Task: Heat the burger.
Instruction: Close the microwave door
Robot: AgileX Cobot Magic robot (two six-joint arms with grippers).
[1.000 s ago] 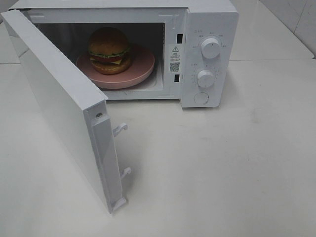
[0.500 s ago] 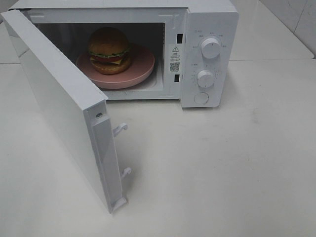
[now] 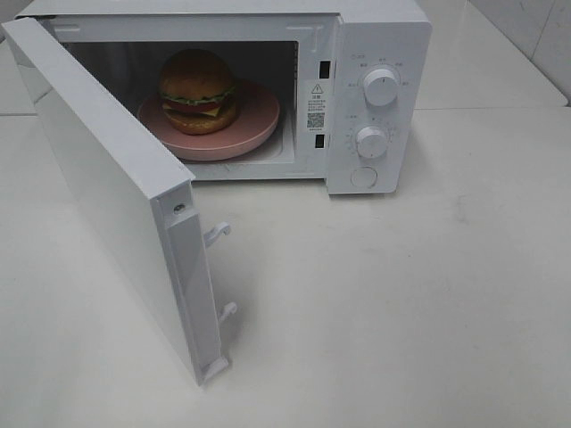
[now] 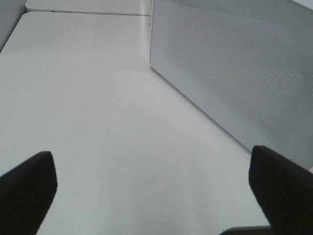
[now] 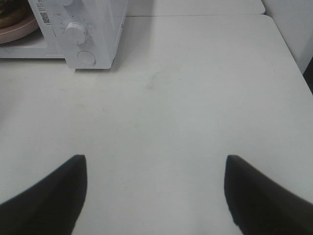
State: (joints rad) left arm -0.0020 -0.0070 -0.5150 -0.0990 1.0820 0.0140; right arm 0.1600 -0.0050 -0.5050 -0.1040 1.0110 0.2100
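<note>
Your left pincer [image 4: 154, 183] and right pincer [image 5: 156, 193] each stand wide open, gripping nothing, above the white bench [image 3: 428, 294]. Beyond them, the boxy white microwave oven [image 3: 379, 36] has its door [image 3: 107, 187] swung open. Inside it, the tall golden-bunned burger [image 3: 198, 89] sits on a round pink plate [image 3: 254, 120].

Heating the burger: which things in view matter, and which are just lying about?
For the job: burger, pink plate under it, microwave, its open door, upper knob, lower knob.
Just there: white table, warning sticker.
</note>
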